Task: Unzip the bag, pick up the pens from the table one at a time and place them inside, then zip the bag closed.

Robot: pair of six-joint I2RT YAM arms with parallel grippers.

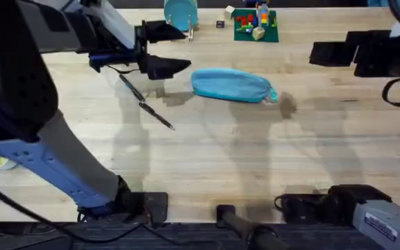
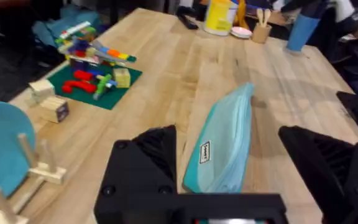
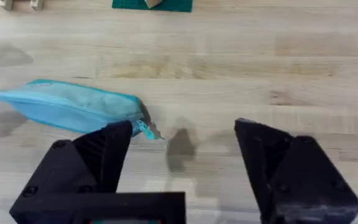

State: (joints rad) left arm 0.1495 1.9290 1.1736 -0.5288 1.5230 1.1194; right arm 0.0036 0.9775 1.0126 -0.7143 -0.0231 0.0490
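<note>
From overhead, the bag lies on the table, long axis roughly left to right, toward the far middle of the top, its small pull tab at the right end. The left gripper hangs just left of the bag's left end, fingers spread wide, one finger farther back and one nearer, neither touching the fabric. Two pens lie end to end in a slanted line on the wood, in front of and below that gripper and left of the bag. The right gripper sits well to the right of the bag, at the far right side of the table; from here I cannot tell how its fingers stand. A blue disc and a green plate of toy blocks stand at the far edge.

In the left wrist view, the left gripper is open wide and the bag runs lengthwise away from it, its near end lying in the gap between the two black fingers, closer to one. A small label shows on the fabric.

In the right wrist view, the right gripper is also spread wide. The bag lies beyond and to one side of the gap, its pull-tab end just above one fingertip, not between the fingers.
</note>
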